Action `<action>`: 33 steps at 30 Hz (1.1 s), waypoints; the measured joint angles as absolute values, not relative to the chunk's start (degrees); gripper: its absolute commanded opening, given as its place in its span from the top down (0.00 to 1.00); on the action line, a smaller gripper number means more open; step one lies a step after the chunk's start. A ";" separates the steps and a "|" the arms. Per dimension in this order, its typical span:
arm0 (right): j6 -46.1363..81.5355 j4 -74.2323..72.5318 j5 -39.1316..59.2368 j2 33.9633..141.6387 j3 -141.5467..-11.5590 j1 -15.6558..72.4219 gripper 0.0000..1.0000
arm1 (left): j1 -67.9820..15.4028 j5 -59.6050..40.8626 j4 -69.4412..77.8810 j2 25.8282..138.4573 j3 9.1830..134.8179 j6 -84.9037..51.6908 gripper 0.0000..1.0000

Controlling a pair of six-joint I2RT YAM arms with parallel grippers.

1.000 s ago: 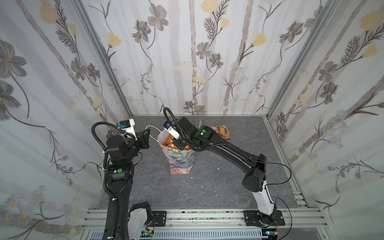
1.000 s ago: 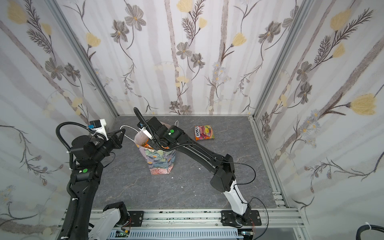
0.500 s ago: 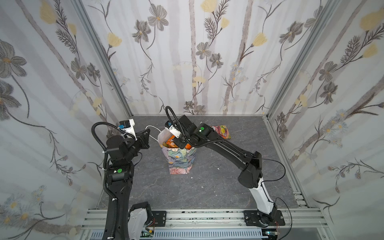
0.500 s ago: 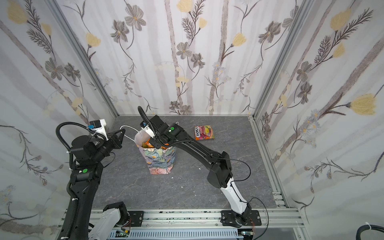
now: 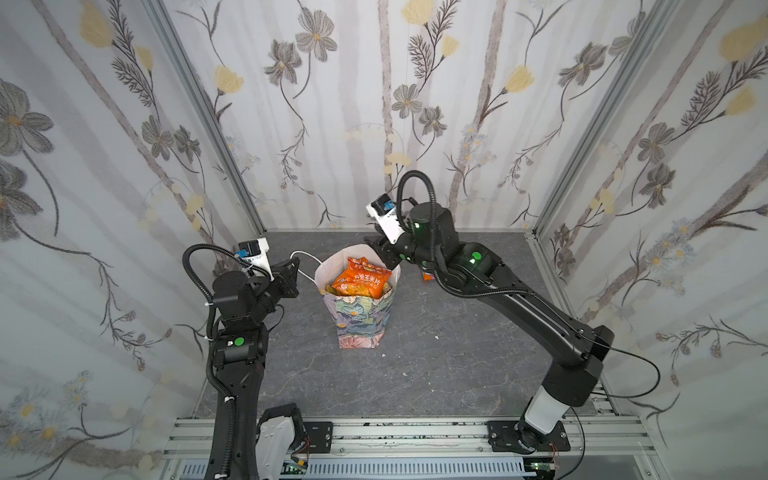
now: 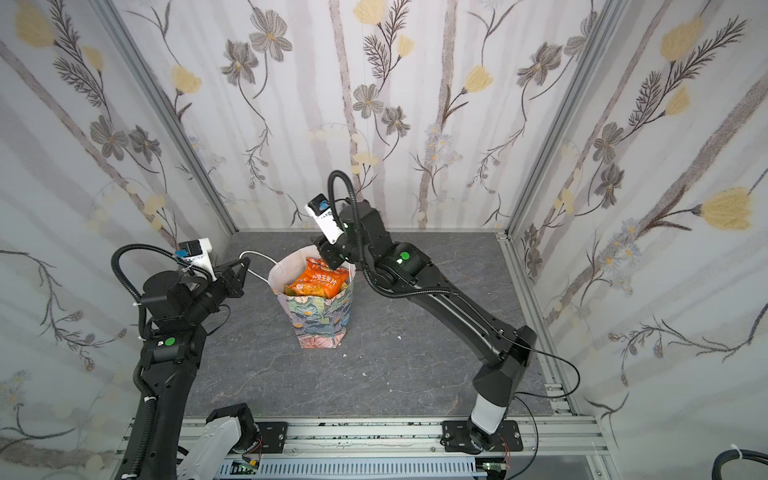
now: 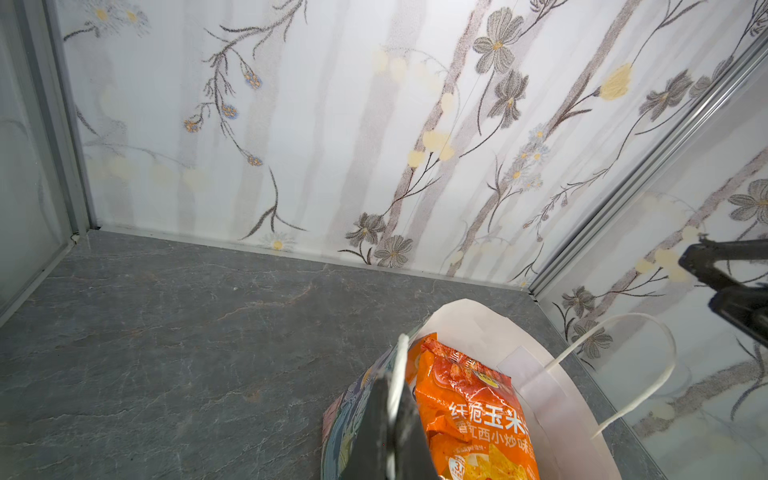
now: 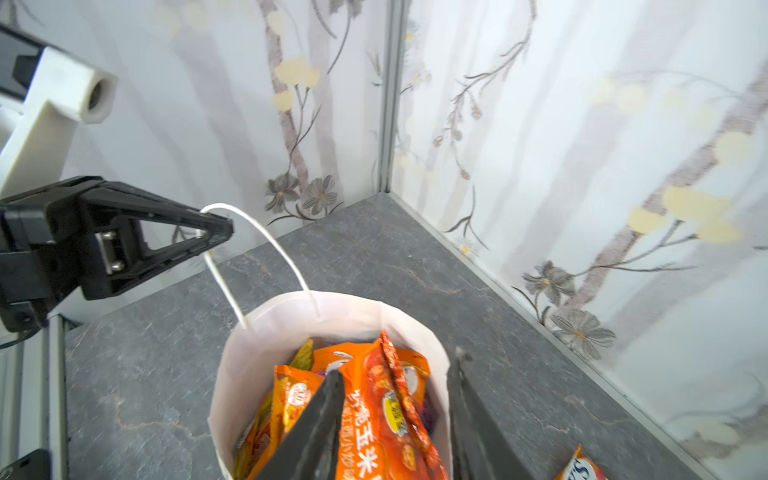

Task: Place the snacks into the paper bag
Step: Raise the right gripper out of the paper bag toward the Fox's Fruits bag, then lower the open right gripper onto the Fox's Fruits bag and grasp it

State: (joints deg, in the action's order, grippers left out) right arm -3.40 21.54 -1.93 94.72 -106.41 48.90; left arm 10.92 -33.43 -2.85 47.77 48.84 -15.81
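The paper bag (image 5: 359, 320) (image 6: 322, 320) stands upright mid-floor, its mouth open and several snacks inside. An orange pouch (image 5: 361, 280) (image 6: 318, 280) (image 7: 469, 407) (image 8: 374, 424) sticks up highest, above the rim. My left gripper (image 5: 296, 261) (image 6: 247, 261) (image 7: 395, 399) is shut on the bag's white cord handle (image 8: 249, 224) and holds it out to the left. Above the bag's far right rim my right gripper (image 5: 380, 253) (image 6: 328, 257) (image 8: 397, 365) is open, with its fingers apart on either side of the pouch and nothing held.
One FOX'S pack (image 8: 579, 467) lies on the grey floor right of the bag, mostly hidden under the right arm in a top view (image 5: 427, 276). Floral walls close in the back and both sides. The bag's other handle (image 7: 648, 332) hangs loose.
My right gripper has opened, let go of the orange pouch in the bag, and drawn up and back to the right. The left gripper still holds the handle.
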 measured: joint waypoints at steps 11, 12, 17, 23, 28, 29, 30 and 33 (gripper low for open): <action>8.64 9.43 3.77 86.48 -84.03 20.80 0.40 | 10.92 -33.06 -2.83 47.94 48.84 -15.79 1.00; 9.47 9.43 4.95 88.05 -83.00 18.65 0.40 | 10.90 -33.06 -2.83 47.97 48.84 -15.79 1.00; 10.61 9.04 8.23 94.52 -81.17 14.41 0.38 | 10.92 -33.01 -2.83 48.12 48.84 -15.79 1.00; 10.87 8.97 9.69 99.61 -80.75 10.52 0.37 | 10.92 -32.99 -2.81 48.27 48.84 -15.79 1.00; 10.22 9.06 9.65 103.26 -80.77 9.85 0.36 | 10.92 -32.99 -2.79 48.58 48.84 -15.79 1.00; 9.78 9.28 9.54 103.90 -80.77 9.82 0.34 | 10.92 -32.99 -2.76 48.60 48.84 -15.79 1.00; 9.45 9.30 9.10 104.49 -80.77 9.78 0.33 | 10.92 -32.99 -2.76 48.62 48.84 -15.81 1.00; 8.45 9.43 8.38 106.45 -80.90 9.61 0.32 | 10.92 -33.04 -2.52 48.77 48.84 -15.84 1.00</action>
State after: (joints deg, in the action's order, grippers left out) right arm 8.45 9.43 8.38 106.45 -80.90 9.61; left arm 10.92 -33.04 -2.52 48.77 48.84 -15.84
